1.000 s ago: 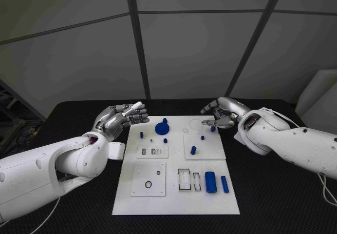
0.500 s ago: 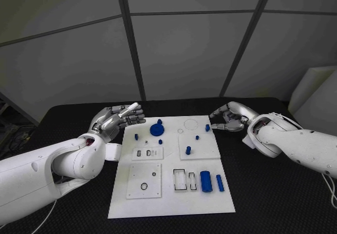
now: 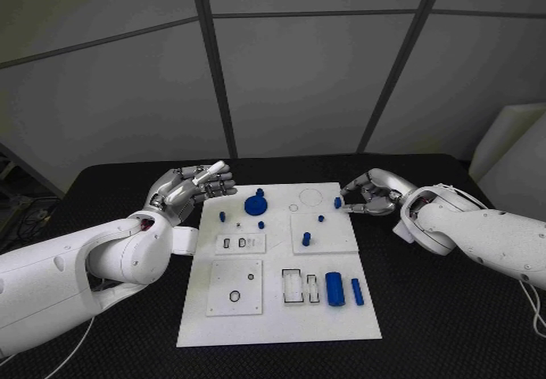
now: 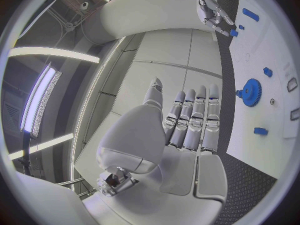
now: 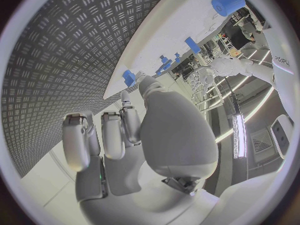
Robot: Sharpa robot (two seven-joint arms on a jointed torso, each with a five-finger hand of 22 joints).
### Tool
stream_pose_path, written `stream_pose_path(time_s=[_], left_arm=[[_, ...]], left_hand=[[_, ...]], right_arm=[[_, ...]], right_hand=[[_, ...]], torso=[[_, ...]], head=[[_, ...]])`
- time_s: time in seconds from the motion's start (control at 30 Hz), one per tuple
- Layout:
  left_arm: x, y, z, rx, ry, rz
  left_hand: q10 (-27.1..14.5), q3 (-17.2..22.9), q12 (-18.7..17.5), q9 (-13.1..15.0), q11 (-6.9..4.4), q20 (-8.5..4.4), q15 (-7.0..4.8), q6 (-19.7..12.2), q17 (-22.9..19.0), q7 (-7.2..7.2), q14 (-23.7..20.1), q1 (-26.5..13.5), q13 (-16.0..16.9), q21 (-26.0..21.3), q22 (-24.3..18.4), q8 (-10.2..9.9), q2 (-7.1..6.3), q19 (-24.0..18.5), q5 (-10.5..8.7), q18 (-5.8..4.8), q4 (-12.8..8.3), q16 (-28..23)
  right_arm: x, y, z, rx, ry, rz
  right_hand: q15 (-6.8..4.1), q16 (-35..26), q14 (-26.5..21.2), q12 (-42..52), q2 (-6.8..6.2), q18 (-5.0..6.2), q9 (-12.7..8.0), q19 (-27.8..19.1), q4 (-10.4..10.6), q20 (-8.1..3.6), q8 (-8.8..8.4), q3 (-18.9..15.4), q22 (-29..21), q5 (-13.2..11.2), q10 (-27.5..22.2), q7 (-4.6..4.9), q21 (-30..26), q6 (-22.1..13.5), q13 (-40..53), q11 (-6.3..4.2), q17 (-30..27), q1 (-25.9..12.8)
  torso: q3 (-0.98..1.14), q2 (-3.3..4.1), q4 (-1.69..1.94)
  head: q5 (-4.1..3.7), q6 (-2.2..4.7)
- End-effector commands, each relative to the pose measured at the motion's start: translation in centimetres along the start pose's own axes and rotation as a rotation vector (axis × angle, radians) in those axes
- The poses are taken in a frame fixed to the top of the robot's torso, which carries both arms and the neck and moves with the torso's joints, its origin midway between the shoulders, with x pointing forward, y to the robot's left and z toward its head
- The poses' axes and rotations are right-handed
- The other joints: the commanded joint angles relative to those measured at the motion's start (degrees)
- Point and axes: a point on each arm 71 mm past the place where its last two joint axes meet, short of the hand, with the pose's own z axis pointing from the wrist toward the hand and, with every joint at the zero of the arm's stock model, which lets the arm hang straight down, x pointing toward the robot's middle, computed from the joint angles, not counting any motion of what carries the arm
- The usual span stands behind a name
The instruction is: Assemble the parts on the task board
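The white task board (image 3: 342,324) lies in the middle of the table. A blue gear (image 3: 257,206) sits near its far edge, with small blue pegs (image 3: 260,225) around it. A thick blue cylinder (image 3: 334,289) and a thin blue bar (image 3: 357,291) lie at the near right. My right hand (image 3: 372,194) is at the board's far right edge, fingers loosely curved, right beside a small blue peg (image 3: 338,203). In the right wrist view the thumb reaches toward that peg (image 5: 129,77). My left hand (image 3: 193,188) is raised off the board's far left corner, fingers straight, holding nothing.
Two white sub-plates with slots (image 3: 244,244) and a ring (image 3: 236,296) sit on the board's left half. Another slotted spot (image 3: 298,287) lies beside the cylinder. Black textured table (image 3: 455,316) surrounds the board on all sides.
The whole view has shifted a little. My right hand has drawn slightly to the right, off the small blue peg. The left hand keeps its raised pose.
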Motion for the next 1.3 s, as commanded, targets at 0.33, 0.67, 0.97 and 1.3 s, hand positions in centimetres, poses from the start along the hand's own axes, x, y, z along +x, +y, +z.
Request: stream_pose_path(time_s=[0.33,0.67,0.97,1.3], left_arm=[[0.1,-0.1,0.1,0.010,0.014,0.000],[0.3,0.0,0.1,0.007,0.018,-0.003],[0.4,0.0,0.1,0.006,0.020,-0.003],[0.4,0.0,0.1,0.005,0.021,-0.004]], left_hand=[[0.36,-0.02,-0.23,-0.05,0.13,0.02,0.35,0.28,-0.09,0.14,0.01,-0.37,-0.06,0.09,-0.07,-0.32,0.25,0.26,-0.19,-0.34,-0.33,-0.31],[0.39,-0.05,-0.28,-0.06,0.13,0.03,0.36,0.30,-0.09,0.14,0.01,-0.39,-0.06,0.08,-0.10,-0.36,0.30,0.24,-0.20,-0.35,-0.40,-0.36],[0.39,-0.05,-0.28,-0.06,0.13,0.03,0.36,0.30,-0.09,0.14,0.01,-0.39,-0.06,0.08,-0.10,-0.36,0.30,0.24,-0.20,-0.35,-0.40,-0.36],[0.38,-0.08,-0.33,-0.09,0.14,0.03,0.37,0.27,-0.09,0.18,0.01,-0.42,-0.06,0.07,-0.12,-0.42,0.31,0.24,-0.21,-0.35,-0.45,-0.40]], right_arm=[[0.4,0.4,0.7,-0.001,-0.004,0.003],[0.6,0.6,1.1,0.006,-0.013,0.005],[0.7,0.6,1.2,0.019,-0.009,-0.002],[0.8,0.5,1.3,0.033,-0.001,-0.015]], right_hand=[[0.11,-0.12,3.53,0.05,0.77,-0.86,-0.15,6.04,0.00,0.11,0.13,0.02,15.07,-0.11,-0.20,0.02,0.19,0.21,4.33,0.04,4.56,0.09],[0.04,0.02,3.60,0.54,1.99,-0.86,-0.14,6.04,-0.21,0.07,0.45,0.58,15.07,0.14,0.08,-0.10,0.19,1.30,4.72,-0.07,4.85,0.21],[-0.15,0.20,3.69,1.17,2.75,-0.86,-0.01,6.04,-1.14,-0.09,0.85,1.28,15.07,0.21,0.38,-0.37,0.19,3.25,5.21,-0.32,5.23,0.72],[-0.20,0.26,3.72,1.31,2.95,-0.86,0.01,6.04,-1.40,-0.14,0.92,1.48,15.07,0.21,0.44,-0.45,0.19,3.78,5.33,-0.38,5.35,0.78]], torso=[[-0.02,-0.01,-0.05],[0.01,-0.07,0.06],[0.01,-0.10,-0.04],[0.06,-0.07,-0.02]], head=[[-0.17,-0.09],[-0.44,-0.26],[-0.70,-0.41],[-0.71,-0.48]])
